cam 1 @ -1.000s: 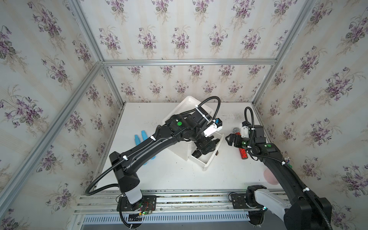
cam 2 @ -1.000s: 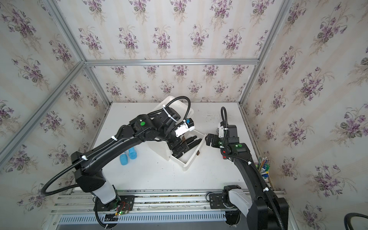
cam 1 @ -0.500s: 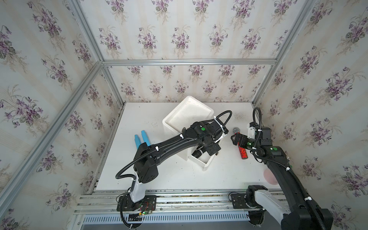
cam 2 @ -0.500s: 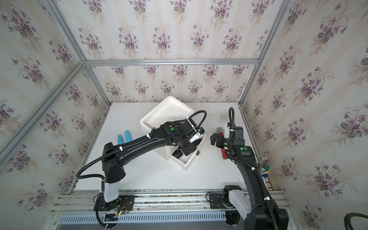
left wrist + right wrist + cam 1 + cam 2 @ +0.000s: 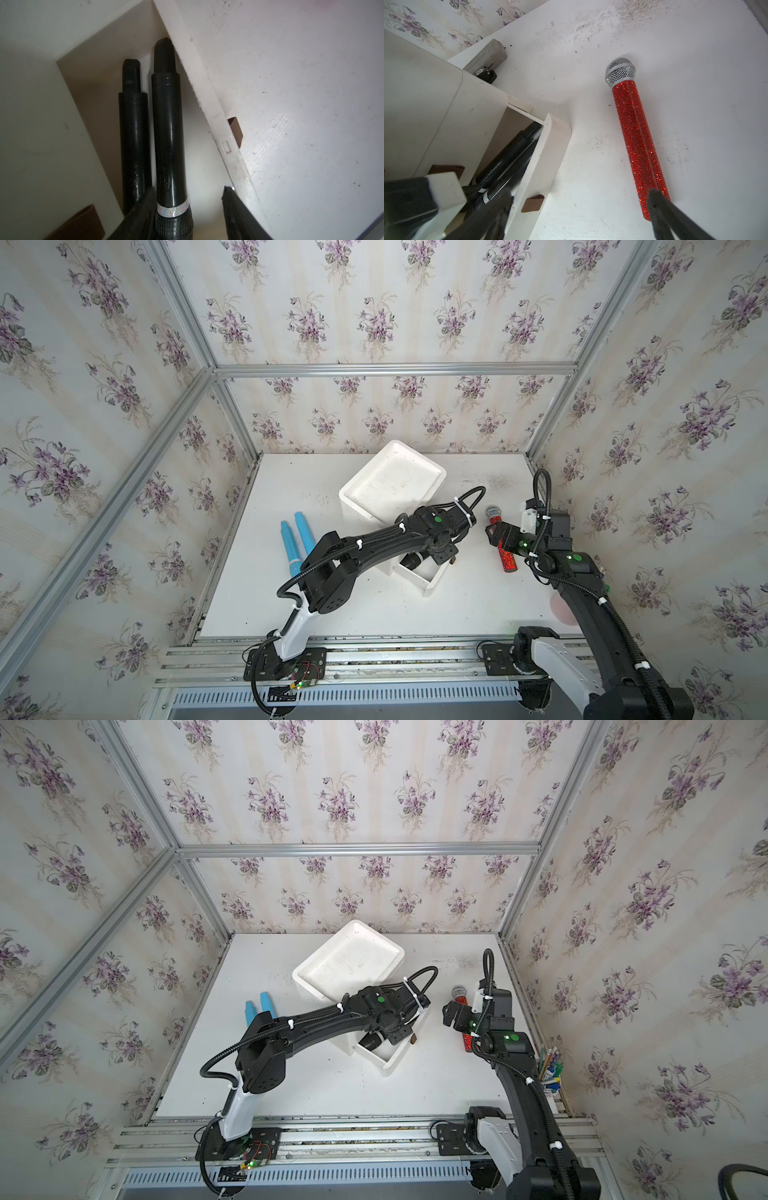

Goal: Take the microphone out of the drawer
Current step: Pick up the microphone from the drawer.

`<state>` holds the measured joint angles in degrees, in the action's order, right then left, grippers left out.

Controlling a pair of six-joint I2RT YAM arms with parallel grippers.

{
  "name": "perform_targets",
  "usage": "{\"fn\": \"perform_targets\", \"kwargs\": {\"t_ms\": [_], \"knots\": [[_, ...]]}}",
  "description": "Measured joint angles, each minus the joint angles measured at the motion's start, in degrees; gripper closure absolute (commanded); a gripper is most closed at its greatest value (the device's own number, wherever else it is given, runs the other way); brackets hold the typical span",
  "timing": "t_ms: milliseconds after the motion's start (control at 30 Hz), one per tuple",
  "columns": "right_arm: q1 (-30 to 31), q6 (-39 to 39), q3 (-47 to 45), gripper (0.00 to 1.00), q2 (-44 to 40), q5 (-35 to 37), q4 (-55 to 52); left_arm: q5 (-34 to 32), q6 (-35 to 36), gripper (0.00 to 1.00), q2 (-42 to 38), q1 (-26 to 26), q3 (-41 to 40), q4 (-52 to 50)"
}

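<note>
Open drawer (image 5: 204, 97) holds two black microphones (image 5: 168, 135) — left pincer (image 5: 189, 189) spread around one, right pincer (image 5: 579, 192) spread too.

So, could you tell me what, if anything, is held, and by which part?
Nothing yet: the left gripper straddles the black microphone at its band, one jaw clear; the right gripper is open.

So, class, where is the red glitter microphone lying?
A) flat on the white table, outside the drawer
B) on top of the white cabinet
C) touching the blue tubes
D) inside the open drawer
A: the red glitter microphone lies flat on the table, clear of the open drawer.
</note>
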<state>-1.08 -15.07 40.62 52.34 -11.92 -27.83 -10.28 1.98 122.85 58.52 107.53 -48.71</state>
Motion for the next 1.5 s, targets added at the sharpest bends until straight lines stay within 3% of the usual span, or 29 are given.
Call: {"fn": "perform_targets", "kwargs": {"t_ms": [900,1233,1500], "knots": [[0.0,0.0,0.0,0.0,-0.5,-0.5,1.0,-2.2,-1.2,0.53,8.0,-1.2,0.7,2.8],[0.0,0.0,0.0,0.0,-0.6,-0.7,1.0,-1.8,-1.8,0.67,8.4,-1.1,0.0,3.4],[0.0,0.0,0.0,0.0,-0.8,-0.7,1.0,-1.3,-1.6,0.76,4.4,-1.4,-0.5,2.6]]}}
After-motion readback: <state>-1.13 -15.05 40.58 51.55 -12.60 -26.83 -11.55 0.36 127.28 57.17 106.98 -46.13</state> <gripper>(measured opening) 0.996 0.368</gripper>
